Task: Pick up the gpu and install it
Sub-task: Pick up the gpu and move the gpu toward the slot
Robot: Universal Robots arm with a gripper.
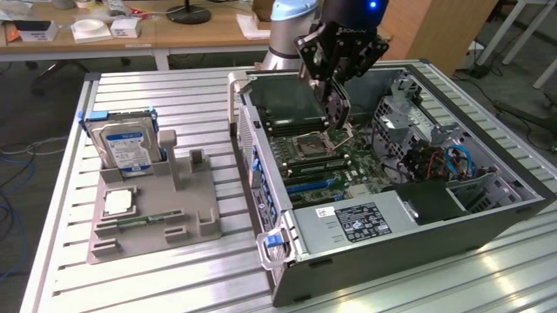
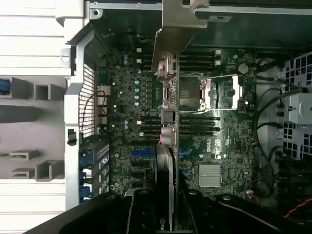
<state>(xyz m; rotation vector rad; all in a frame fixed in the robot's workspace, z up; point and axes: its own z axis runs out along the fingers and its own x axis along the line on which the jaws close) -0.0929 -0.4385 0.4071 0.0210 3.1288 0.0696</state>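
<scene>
Here, the gripper (image 1: 334, 81) is clamping the gpu (image 1: 340, 112) edge-on, holding it upright over the motherboard (image 1: 348, 163) inside the open case (image 1: 452, 235) on the table (image 1: 174, 287)

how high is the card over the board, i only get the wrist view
Observer: The black pincer holds the thin flat black gpu card upright inside the open grey metal computer case, lower edge well above the square cpu socket; no contact with the board.
Operator: what's on the holder outside the case
Observer: A silver hard drive with a blue label stands in the grey plastic holder, on the exterior view's left.
</scene>
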